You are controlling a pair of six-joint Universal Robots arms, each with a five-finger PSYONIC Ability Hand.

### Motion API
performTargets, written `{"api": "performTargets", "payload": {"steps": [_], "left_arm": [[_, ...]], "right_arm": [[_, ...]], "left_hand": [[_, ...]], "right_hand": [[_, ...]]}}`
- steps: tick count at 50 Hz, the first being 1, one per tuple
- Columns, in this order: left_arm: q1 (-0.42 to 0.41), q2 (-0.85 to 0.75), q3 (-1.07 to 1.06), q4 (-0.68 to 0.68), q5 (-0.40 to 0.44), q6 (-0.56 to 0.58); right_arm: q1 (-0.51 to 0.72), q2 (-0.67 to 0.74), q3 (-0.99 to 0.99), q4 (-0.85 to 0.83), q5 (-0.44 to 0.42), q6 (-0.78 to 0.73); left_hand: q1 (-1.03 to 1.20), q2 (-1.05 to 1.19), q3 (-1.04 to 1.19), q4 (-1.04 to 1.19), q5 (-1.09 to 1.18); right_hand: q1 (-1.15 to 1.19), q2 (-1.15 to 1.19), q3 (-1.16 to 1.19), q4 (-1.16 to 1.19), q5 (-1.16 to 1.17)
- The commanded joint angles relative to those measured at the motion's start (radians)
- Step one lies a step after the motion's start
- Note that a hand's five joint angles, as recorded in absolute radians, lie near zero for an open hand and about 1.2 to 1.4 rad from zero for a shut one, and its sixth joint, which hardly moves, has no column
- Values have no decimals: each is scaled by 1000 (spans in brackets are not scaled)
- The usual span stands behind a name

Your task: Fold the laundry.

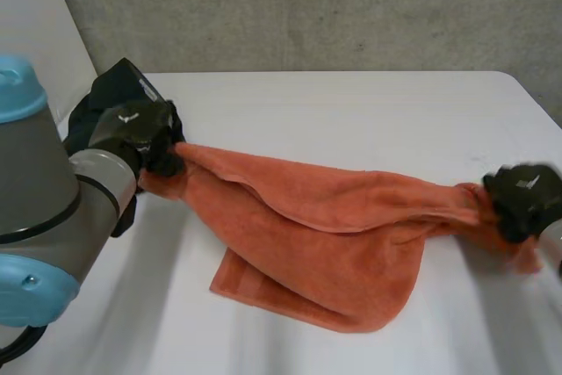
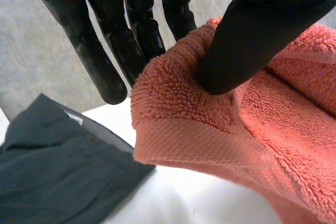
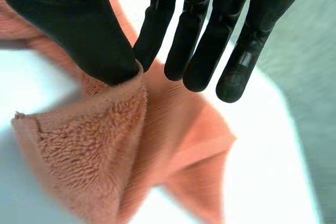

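Orange towel (image 1: 325,243) hangs stretched over white table (image 1: 351,103) between both hands, its middle sagging onto tabletop. Left hand (image 1: 145,133) pinches one end: thumb (image 2: 247,45) presses terry against straight fingers (image 2: 142,35). Right hand (image 1: 525,199) pinches opposite end, thumb (image 3: 79,30) clamping edge against straight fingers (image 3: 199,40). Dark garment (image 2: 52,177) lies just beside left hand. You look to be mid spread-out step. Likely next: lower both ends evenly, lay towel flat, keep clear of dark garment.

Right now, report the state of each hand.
Left hand: shut on orange towel, pinching one corner.
Right hand: shut on orange towel, pinching another corner.
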Motion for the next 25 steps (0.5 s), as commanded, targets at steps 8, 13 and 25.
{"api": "performTargets", "payload": {"steps": [8,13,25], "left_arm": [[3,162,7,-75,14,46],[3,142,-9,-75,14,49],[8,-16,16,-64,6,48]], "right_arm": [[-94,-157,-434,675,-217,-226],[-86,-54,-445,673,-271,-204],[-87,153,-341,597,-290,-31]], "left_hand": [[260,199,208,197,254],[260,199,208,197,254],[260,199,208,197,254]], "right_hand": [[425,222,218,210,247],[425,222,218,210,247],[-469,-672,-676,-684,-647]]}}
